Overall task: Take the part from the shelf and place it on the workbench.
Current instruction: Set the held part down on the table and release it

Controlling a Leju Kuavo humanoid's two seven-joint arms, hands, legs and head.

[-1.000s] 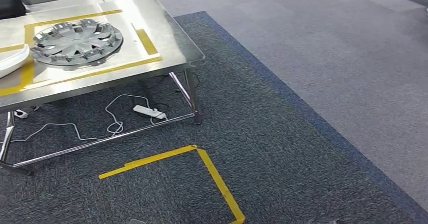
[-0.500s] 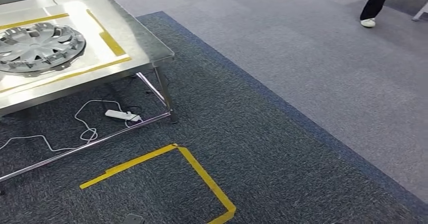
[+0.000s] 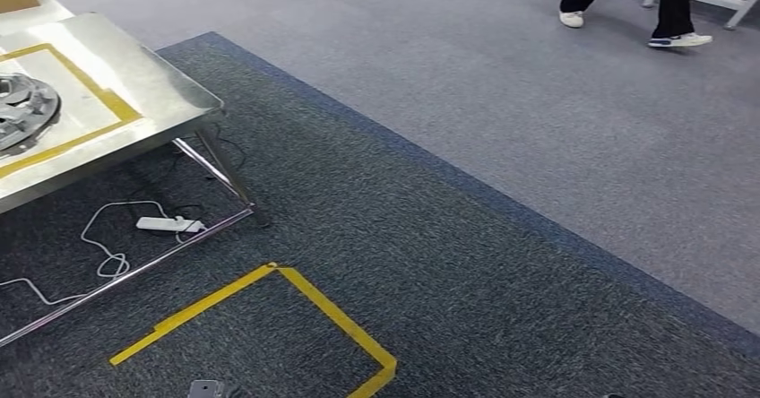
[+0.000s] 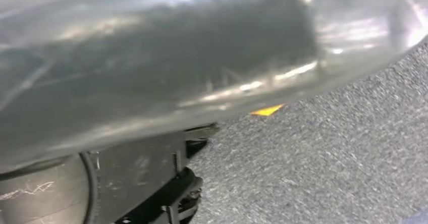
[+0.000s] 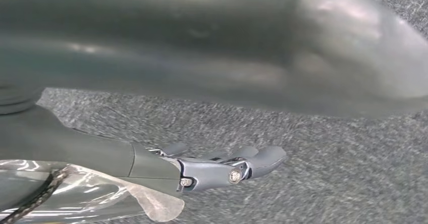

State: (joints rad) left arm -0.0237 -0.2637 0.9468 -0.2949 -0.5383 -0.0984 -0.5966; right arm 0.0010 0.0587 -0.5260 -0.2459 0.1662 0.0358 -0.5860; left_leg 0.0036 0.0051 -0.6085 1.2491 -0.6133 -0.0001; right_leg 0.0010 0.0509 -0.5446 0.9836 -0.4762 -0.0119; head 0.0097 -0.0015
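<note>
A silver wheel cover (image 3: 22, 111) lies inside a yellow tape frame on the steel workbench (image 3: 157, 93), cut off by the left edge of the head view. My right hand (image 5: 222, 166) hangs over the dark carpet in the right wrist view. Its fingers are stretched out and there is nothing in it.
A white power strip (image 3: 166, 225) and its cable lie under the workbench. A yellow tape corner (image 3: 332, 313) marks the dark carpet close in front of me. A person's legs (image 3: 668, 4) stand on the light grey floor at the far right.
The camera has swung to the right, so the workbench and wheel cover slid toward the left edge. The person's legs came into view at the top right.
</note>
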